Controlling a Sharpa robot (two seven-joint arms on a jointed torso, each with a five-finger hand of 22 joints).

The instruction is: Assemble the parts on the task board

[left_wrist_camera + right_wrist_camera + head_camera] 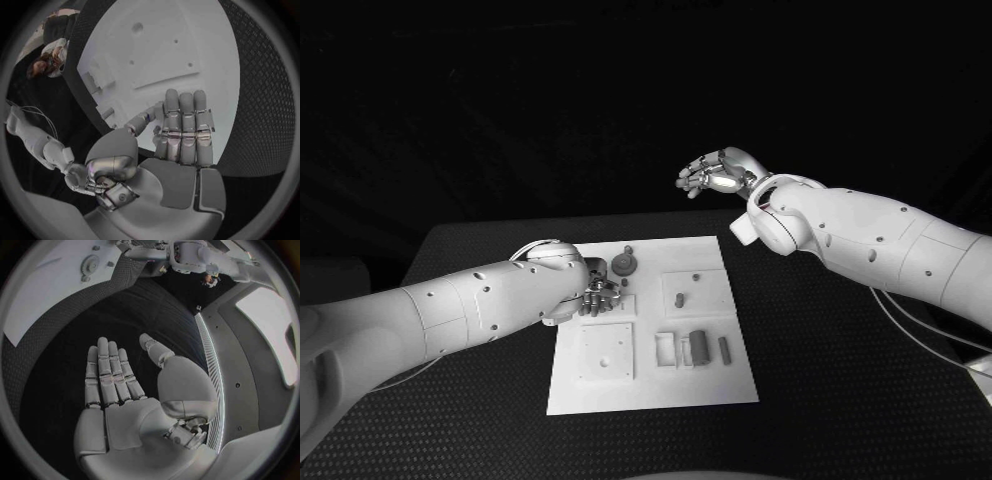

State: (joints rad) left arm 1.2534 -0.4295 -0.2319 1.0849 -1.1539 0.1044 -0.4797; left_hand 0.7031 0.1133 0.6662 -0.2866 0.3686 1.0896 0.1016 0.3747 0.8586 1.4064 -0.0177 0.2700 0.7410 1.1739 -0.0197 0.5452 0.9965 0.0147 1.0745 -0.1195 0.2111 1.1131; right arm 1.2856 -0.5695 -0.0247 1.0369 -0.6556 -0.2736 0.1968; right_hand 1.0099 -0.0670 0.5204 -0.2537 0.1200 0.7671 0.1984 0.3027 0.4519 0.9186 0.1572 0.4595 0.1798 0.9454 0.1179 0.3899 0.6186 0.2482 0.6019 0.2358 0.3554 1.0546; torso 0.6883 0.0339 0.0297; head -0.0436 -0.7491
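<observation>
The white task board (708, 375) lies in the middle of the black table. Grey parts are on it: a round gear (627, 265) at the far side, a short peg (678, 298) in a square recess, and a thick cylinder and a thin rod at the near right. My left hand (596, 292) hovers over the board's left edge, close to the gear, fingers partly curled and holding nothing (181, 135). My right hand (715, 175) is raised beyond the board's far right corner, well off it, fingers stretched and empty (119, 385). The board (50, 285) and gear (90, 263) lie far from that hand.
A square raised plate (606, 350) sits on the board's near left part. Black table (848, 400) stretches to the right of the board, and a narrower strip lies on its left under my left arm.
</observation>
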